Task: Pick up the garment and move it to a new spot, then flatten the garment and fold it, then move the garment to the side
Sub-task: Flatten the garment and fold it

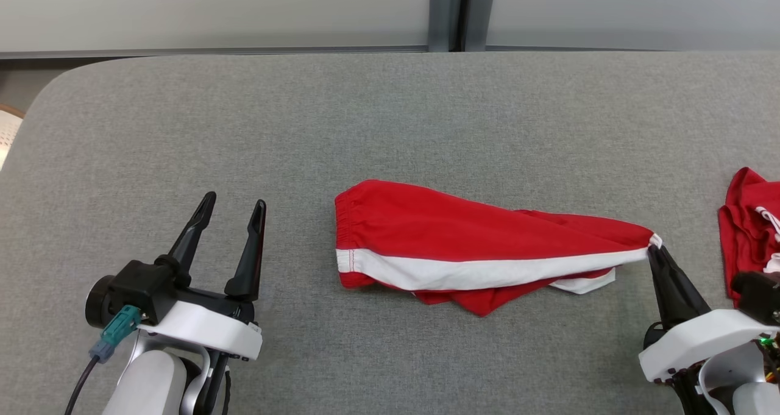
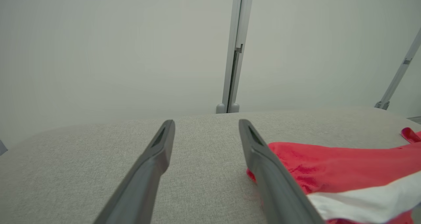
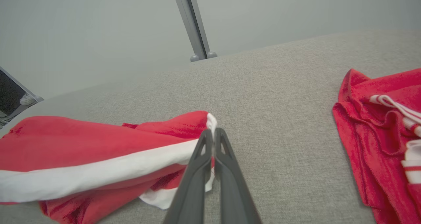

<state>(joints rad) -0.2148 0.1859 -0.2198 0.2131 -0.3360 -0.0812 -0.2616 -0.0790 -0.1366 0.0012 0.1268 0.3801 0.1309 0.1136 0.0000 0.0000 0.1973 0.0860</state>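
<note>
The garment (image 1: 463, 244) is a pair of red shorts with a white side stripe, lying stretched left to right on the grey table (image 1: 390, 128). Its elastic waistband is at the left end. My right gripper (image 1: 654, 248) is shut on the garment's right corner, where a bit of white hem pokes out between the fingertips. In the right wrist view the garment (image 3: 98, 151) pulls into a point at that gripper (image 3: 213, 133). My left gripper (image 1: 234, 206) stands open above the table, left of the waistband, with nothing between its fingers. The left wrist view shows the garment (image 2: 345, 164) just right of my left gripper (image 2: 206, 123).
A second red garment (image 1: 749, 232) with white cords lies crumpled at the table's right edge, beside my right wrist, and it shows at the right of the right wrist view (image 3: 378, 128). A grey post (image 1: 460, 13) stands behind the table's far edge. A pale wall runs behind.
</note>
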